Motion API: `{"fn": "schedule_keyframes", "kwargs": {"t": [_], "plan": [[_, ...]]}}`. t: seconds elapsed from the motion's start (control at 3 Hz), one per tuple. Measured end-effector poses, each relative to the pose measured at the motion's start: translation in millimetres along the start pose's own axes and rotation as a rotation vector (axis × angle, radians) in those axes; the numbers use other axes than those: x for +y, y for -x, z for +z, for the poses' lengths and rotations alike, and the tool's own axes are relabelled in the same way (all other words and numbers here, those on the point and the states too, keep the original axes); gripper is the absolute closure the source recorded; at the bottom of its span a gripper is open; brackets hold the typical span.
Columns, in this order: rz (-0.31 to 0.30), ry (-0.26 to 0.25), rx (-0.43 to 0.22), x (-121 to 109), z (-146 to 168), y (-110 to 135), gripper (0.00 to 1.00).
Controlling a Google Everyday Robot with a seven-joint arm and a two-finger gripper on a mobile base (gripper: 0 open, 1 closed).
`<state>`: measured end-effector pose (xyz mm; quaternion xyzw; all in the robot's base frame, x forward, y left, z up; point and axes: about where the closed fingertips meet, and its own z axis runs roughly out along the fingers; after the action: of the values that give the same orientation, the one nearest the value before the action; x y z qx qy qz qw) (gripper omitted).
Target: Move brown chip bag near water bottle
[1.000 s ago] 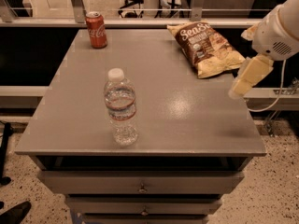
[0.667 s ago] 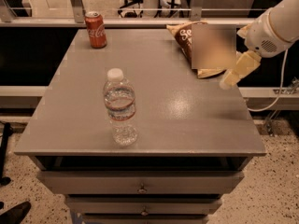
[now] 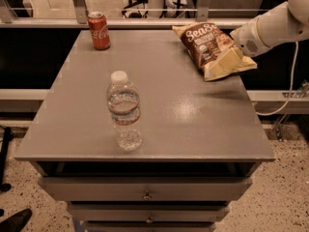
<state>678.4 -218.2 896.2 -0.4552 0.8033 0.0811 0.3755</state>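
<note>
Our gripper (image 3: 226, 62) sits at the far right corner of the table, over the near right edge of the brown chip bag (image 3: 203, 38). Its pale yellow tip blends with the bag's pale yellow border, so we cannot tell whether it is parted or closed, nor whether it grips the bag or only lies against it. Behind it, the smooth, white, rounded arm (image 3: 270, 25) reaches in from the upper right.

We see the brown chip bag lying flat and turned at a slant on the table top, its crinkly dark-brown face up, with white script lettering across the upper part.

The water bottle (image 3: 125, 112) stands upright well apart from the bag, towards the near left of the table. It is clear ribbed plastic with a white cap and a thin band round its middle.

The table (image 3: 193, 120) has a flat, matte grey top with a soft sheen near its middle, and drawers (image 3: 145, 190) with small round knobs below the front edge.

A red soda can (image 3: 99, 30) stands upright at the far left corner, well apart from both the bottle and the bag.

A thin pale cable (image 3: 285, 100) hangs down past the right side of the table, above a speckled floor (image 3: 285, 197).
</note>
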Motion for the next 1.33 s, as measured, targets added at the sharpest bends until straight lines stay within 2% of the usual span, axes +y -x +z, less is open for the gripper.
{"fn": "schedule_keyframes", "kwargs": {"t": [0.33,0.67,1.0,1.33], "plan": [[0.047,-0.048,-0.045,-31.7,10.4,-5.9,0.0],[0.071,-0.068,-0.049,-47.6,16.5,-18.4,0.0],[0.081,-0.072,-0.04,-52.4,21.8,-29.2,0.0],[0.097,-0.065,-0.013,-49.7,32.5,-42.5,0.15]]}}
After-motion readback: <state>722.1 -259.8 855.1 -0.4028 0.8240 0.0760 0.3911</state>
